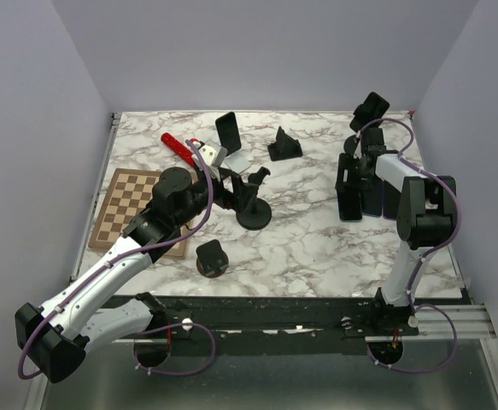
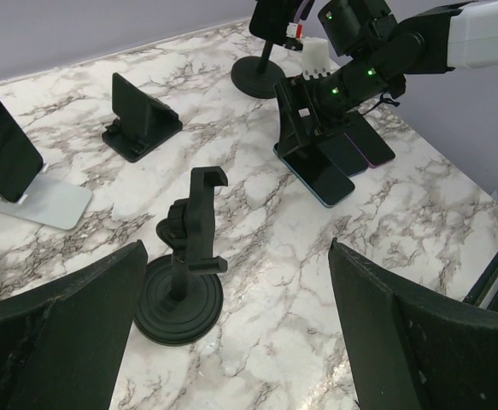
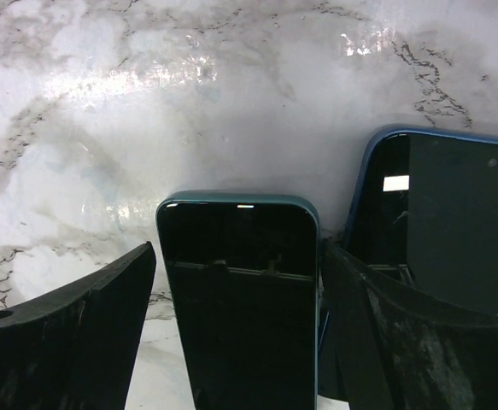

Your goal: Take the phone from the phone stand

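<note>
**Two claws over a marble tabletop [image 1: 317, 248], three phones lying flat.**
Nearest, the left claw [image 2: 236, 256] hangs with its fingers wide apart over the clamp stand [image 2: 199, 222], which is upright on its round base and empty. Farther off to the right, the right claw [image 3: 237, 248] straddles the teal-edged phone [image 3: 236, 325]. This phone lies flat on the tabletop just beside a blue-edged phone [image 3: 454, 222]. The fingers sit close at both its long edges, but they are not clamping it.

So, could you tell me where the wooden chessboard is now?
Top view: the wooden chessboard lies flat at the marble table's left edge, partly under the left arm.
</note>
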Controlling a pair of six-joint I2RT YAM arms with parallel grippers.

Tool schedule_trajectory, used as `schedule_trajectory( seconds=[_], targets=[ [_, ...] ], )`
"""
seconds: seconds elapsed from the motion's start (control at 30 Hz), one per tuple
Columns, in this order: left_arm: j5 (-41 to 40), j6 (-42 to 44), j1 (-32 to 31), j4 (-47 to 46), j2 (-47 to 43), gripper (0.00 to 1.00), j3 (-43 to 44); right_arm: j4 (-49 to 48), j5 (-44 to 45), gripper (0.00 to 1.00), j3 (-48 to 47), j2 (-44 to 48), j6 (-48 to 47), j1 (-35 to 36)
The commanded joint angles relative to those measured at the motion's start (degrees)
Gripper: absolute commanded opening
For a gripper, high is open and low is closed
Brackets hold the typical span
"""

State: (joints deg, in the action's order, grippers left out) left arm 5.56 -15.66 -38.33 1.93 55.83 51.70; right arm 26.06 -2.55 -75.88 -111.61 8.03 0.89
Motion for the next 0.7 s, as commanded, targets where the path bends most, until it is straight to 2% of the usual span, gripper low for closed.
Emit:
schedule_trajectory(
  seconds=[0.0,0.47,0.67],
  targets=[
    [-1.07,0.72,0.27,0.04,0.15,0.95,1.12,0.91,0.01,0.86,0.91,2.66,0.23,0.69],
    [-0.82,0.72,0.23,0.06,-0.29,0.95,1.19,4.2,1.07,0.85,1.36,5.6,1.94,1.71],
    [-0.82,0.72,0.26,0.15,-0.69,0.95,1.12,6.63,8.55,0.85,2.08,5.87,2.63,1.75]
  ],
)
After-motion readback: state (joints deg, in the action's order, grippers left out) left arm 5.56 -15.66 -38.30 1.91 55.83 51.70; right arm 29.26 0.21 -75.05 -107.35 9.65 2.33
